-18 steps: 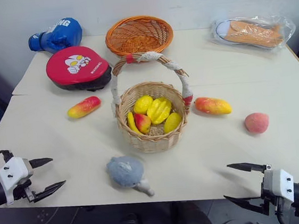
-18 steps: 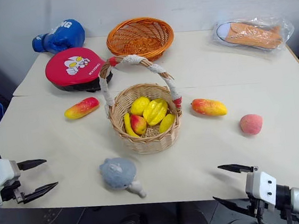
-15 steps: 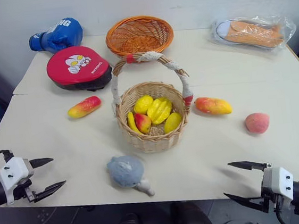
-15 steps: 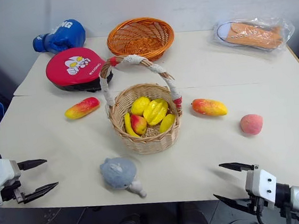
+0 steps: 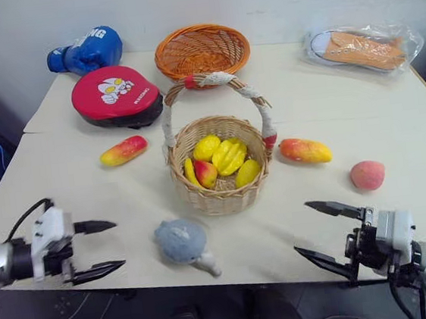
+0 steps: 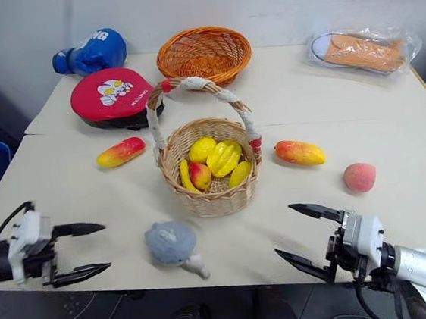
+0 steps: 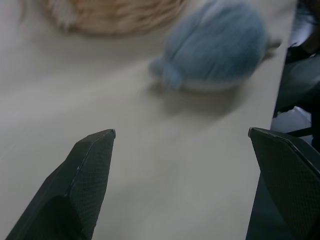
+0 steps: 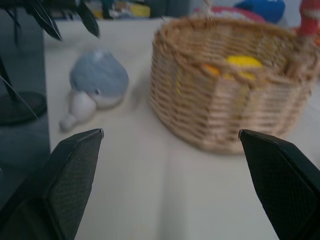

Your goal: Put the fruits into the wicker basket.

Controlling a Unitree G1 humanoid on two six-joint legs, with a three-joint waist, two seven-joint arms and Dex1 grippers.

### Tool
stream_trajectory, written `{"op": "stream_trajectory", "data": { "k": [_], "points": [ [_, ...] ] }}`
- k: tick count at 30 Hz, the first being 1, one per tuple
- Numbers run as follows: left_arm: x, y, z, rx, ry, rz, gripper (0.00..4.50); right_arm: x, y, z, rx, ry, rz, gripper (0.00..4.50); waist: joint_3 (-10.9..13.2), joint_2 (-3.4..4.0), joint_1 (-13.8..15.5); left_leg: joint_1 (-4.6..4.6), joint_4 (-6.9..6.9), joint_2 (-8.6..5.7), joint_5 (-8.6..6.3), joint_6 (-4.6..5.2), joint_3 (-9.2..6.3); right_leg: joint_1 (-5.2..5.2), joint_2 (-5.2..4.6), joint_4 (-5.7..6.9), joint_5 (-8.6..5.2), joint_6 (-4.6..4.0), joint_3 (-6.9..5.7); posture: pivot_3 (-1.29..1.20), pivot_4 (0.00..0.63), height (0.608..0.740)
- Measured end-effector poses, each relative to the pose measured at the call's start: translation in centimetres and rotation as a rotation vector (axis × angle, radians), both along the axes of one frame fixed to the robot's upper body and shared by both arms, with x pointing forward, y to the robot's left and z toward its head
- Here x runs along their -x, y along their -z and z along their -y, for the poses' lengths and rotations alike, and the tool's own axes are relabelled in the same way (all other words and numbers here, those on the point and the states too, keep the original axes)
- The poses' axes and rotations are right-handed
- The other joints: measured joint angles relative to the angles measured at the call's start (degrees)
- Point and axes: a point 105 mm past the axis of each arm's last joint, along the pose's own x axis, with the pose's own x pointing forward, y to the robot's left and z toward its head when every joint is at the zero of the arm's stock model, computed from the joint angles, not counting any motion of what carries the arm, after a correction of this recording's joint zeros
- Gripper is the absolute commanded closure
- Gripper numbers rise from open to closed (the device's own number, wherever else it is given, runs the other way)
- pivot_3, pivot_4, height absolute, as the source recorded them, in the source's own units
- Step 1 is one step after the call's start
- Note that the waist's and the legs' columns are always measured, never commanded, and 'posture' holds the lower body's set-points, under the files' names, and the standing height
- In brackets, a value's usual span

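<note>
A wide pale table [image 5: 344, 100] carries everything, and the basket [image 5: 222, 175] with the tall arched handle stands near its middle, the mark for all the rest. It already holds several yellow and red-yellow fruit pieces. Behind it, toward the wall, sits a shallow orange bowl [image 5: 201, 50]; behind and to its left lies a red pad [image 5: 116, 96] with a blue boxing glove [image 5: 87, 51] beyond that. Far behind and to the right of the basket is a shoe in a clear bag [image 5: 359, 45].

A grey plush toy [image 5: 182, 243] lies just in front of the basket, near the table's front edge. One mango [image 5: 123, 151] lies to the left of the basket, apart from it; the other mango [image 5: 304, 150] lies just to its right, close to the handle's foot. The peach [image 5: 367, 175] rests farther right, beyond that mango.

The left gripper [image 5: 100, 248] hangs in front and to the left of the basket, beside the plush toy, fingers spread wide and empty. The right gripper [image 5: 323, 232] hangs in front and to the right of the basket, also spread wide, holding nothing.
</note>
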Motion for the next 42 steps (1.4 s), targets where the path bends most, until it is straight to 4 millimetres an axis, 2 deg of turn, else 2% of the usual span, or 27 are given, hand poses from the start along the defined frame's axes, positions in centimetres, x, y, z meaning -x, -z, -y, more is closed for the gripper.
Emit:
{"op": "stream_trajectory", "data": {
  "k": [3,7,11,16,17,20,22,25,28,31,34,36,38,42],
  "points": [
    [-0.7,-1.0,3.8,0.056,0.141,0.067,0.00,-0.1,-1.4,-1.6,-0.009,-0.054,0.051,0.02,0.0,0.00,0.0,-0.02,-0.01,-0.02,0.02,-0.01,0.01,-0.03,0.08,0.00,0.01,0.02,0.00,0.00,0.150,0.740],
    [-1.7,-0.1,6.2,0.028,0.240,0.073,0.00,-0.4,-1.2,-1.9,-0.009,-0.043,0.036,0.02,0.0,-0.01,0.1,-0.12,0.09,0.02,0.00,-0.05,0.07,-0.16,0.28,0.01,0.01,0.03,0.03,0.00,0.150,0.740],
    [-1.9,2.3,7.1,-0.021,0.307,0.006,0.00,-0.5,-0.8,-1.9,-0.004,-0.028,0.021,0.02,0.0,-0.01,-0.1,-0.12,0.16,0.08,0.00,-0.05,0.14,-0.16,0.37,0.03,0.02,0.05,0.13,0.00,0.150,0.740],
    [-2.1,4.1,7.7,-0.057,0.351,-0.017,0.00,-0.6,-0.6,-1.8,-0.008,0.003,0.014,0.02,0.0,-0.02,0.1,-0.12,0.21,0.09,0.00,-0.04,0.13,-0.15,0.41,0.04,0.03,0.07,0.15,0.00,0.150,0.740],
    [-2.1,4.2,7.8,-0.063,0.356,-0.012,0.39,-0.6,-0.6,-1.8,-0.009,0.006,0.012,0.00,0.0,-0.02,0.0,-0.12,0.21,0.10,0.00,-0.04,0.13,-0.15,0.41,0.04,0.03,0.07,0.16,0.00,0.150,0.740],
    [-2.1,4.3,7.6,-0.044,0.351,-0.024,1.05,-0.6,-0.5,-1.8,-0.012,0.013,0.013,0.00,0.0,-0.02,0.0,-0.10,0.21,0.11,0.00,-0.04,0.15,-0.15,0.42,0.07,0.03,0.07,0.18,0.00,0.150,0.740],
    [-1.9,4.4,7.3,-0.039,0.344,-0.035,1.67,-0.6,-0.5,-1.8,-0.013,0.012,0.013,0.00,0.0,-0.02,-0.1,-0.09,0.21,0.13,0.00,-0.04,0.15,-0.16,0.42,0.09,0.03,0.07,0.19,0.00,0.150,0.740],
    [-1.4,4.4,5.3,-0.033,0.275,-0.057,2.52,-0.7,-0.6,-1.8,-0.011,-0.001,0.026,0.00,0.0,-0.03,-0.4,-0.04,0.19,0.21,-0.01,-0.04,0.17,-0.16,0.45,0.11,0.03,0.07,0.21,0.00,0.150,0.740],
    [-1.3,3.7,2.0,0.038,0.079,-0.112,3.28,-1.0,-1.1,-2.1,-0.021,-0.018,0.058,0.00,0.0,-0.03,-0.7,-0.02,0.17,0.24,0.00,-0.05,0.16,-0.19,0.45,0.20,0.01,0.03,0.21,0.00,0.150,0.740],
    [-1.7,2.1,-1.8,0.144,-0.187,-0.107,3.28,-1.1,-1.4,-2.3,-0.047,-0.027,0.062,0.00,0.0,-0.03,-0.3,-0.04,0.19,0.24,0.00,-0.06,0.11,-0.21,0.40,0.22,-0.01,0.00,0.16,0.00,0.150,0.740],
    [-2.9,0.0,-7.9,0.292,-0.572,0.016,3.28,-1.4,-2.0,-2.6,-0.086,-0.029,0.075,0.00,0.0,-0.06,-0.1,-0.03,0.21,0.20,0.00,-0.06,0.07,-0.18,0.32,0.24,-0.01,0.00,0.12,0.00,0.150,0.740],
    [-3.0,-0.2,-13.0,0.313,-0.868,0.106,3.28,-1.9,-2.8,-3.1,-0.130,-0.020,0.094,0.00,0.0,-0.08,-0.3,0.00,0.20,0.20,0.00,-0.07,0.10,-0.19,0.31,0.28,-0.01,0.01,0.12,0.00,0.150,0.740],
    [-2.5,0.6,-17.1,0.303,-1.101,0.129,3.28,-2.3,-3.4,-3.4,-0.159,-0.009,0.110,0.00,0.0,-0.09,-0.2,-0.01,0.17,0.18,0.00,-0.07,0.09,-0.21,0.28,0.29,-0.01,0.00,0.09,0.00,0.150,0.740],
    [-2.9,2.0,-20.0,0.338,-1.294,0.105,3.28,-2.6,-3.8,-4.0,-0.178,-0.014,0.119,0.00,-0.2,-0.40,0.8,-0.12,0.20,0.08,0.00,-0.07,-0.06,-0.20,0.10,0.25,-0.01,0.00,-0.16,0.00,0.150,0.740]
  ]
}}
